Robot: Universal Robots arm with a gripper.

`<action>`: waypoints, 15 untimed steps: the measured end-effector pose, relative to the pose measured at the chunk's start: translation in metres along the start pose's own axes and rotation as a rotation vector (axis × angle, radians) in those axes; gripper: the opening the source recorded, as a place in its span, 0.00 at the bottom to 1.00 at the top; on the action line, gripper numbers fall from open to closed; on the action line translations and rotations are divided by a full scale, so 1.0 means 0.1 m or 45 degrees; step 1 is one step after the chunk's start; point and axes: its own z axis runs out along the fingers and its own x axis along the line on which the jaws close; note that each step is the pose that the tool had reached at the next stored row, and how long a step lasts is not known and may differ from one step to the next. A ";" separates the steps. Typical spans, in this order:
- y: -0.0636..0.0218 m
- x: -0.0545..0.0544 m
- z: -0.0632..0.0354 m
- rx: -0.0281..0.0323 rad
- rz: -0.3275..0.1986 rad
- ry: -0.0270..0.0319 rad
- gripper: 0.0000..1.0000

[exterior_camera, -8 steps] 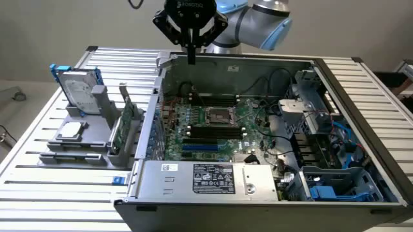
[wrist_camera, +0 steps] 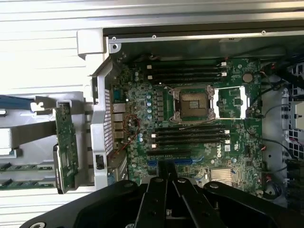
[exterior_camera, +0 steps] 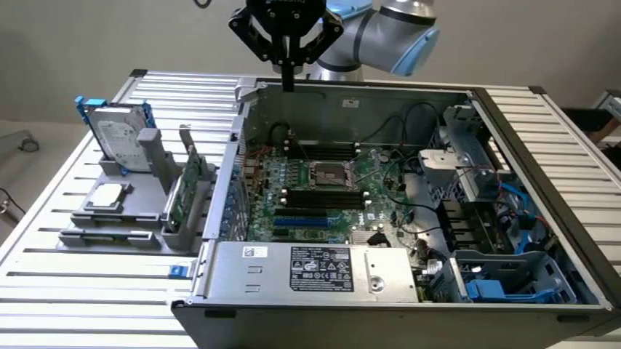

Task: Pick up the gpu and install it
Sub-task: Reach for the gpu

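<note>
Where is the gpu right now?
The gpu stands on edge in the grey holder on the exterior view's left, between the hard drive and the side wall of the open computer case.

Reaching in from the top of the exterior view with the arm (exterior_camera: 388, 29) bent at the wrist. Holding the gripper (exterior_camera: 288, 86) straight down, high up, with fingers (wrist_camera: 156, 194) pressed shut, tips touching in a narrow point.
</note>
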 end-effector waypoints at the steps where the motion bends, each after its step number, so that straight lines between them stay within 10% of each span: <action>1: 0.001 0.01 -0.011 0.0000 0.000 0.0001 0.11; 7: 0.015 0.22 -0.035 -0.0020 0.000 0.0140 0.11; 15: 0.010 0.59 -0.025 -0.0008 0.002 0.0516 0.11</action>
